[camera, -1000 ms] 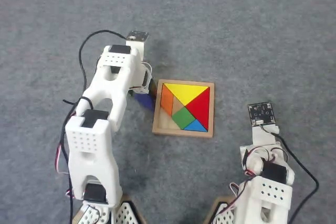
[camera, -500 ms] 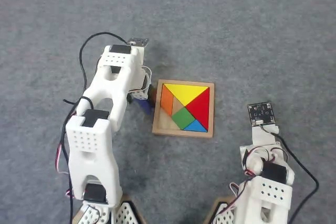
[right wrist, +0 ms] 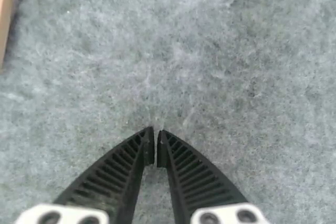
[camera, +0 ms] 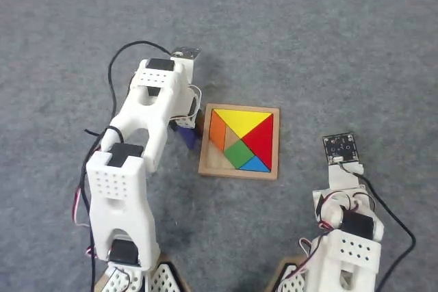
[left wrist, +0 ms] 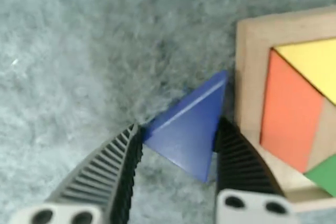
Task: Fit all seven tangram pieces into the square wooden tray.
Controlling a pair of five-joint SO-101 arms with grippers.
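Grey felt table [camera: 328,52] with a wooden tray [camera: 239,174] on it.
The tray lies flat near the middle of the felt. A blue triangle [camera: 187,136] is just beside the tray's outer rim, on the left arm's [camera: 130,189] side; whether it rests on the felt cannot be told. Both arm bases stand nearer the camera than the tray, the right arm [camera: 342,251] well apart from it.

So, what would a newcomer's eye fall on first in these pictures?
The bright pieces in the square wooden tray at the middle of the grey mat: yellow, red, orange, green and light blue, with a bare gap at one corner. Just beside the tray, the left gripper holds a dark blue triangle between its fingers.
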